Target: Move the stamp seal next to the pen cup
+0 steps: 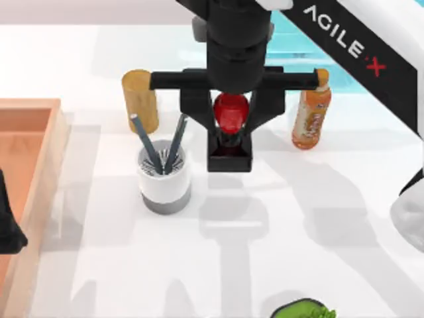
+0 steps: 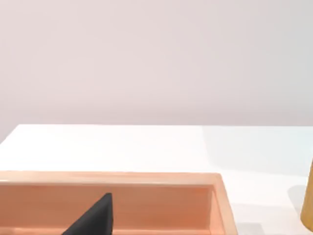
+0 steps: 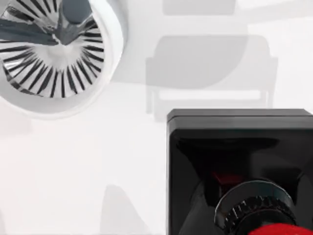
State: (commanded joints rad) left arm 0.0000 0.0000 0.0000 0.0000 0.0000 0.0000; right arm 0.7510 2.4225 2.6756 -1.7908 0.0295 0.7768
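Bright even light, soft grey shadows (arm-shaped) on table [image 1: 318, 265]

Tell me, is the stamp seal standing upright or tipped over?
Upright: the stamp seal has its red knob above the black base, with the right hand around the knob.

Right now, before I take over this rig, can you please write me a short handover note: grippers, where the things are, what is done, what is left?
Right gripper: over the table's middle, its fingers on either side of the stamp seal's red knob, apparently shut on it.
Left gripper: parked at the table's left edge over the wooden tray.
Stamp seal: just right of the pen cup, apart from it; whether its black base rests on the table cannot be told.
Done: seal brought beside the cup.
Left: probably set it down if not yet down, open the fingers, withdraw.
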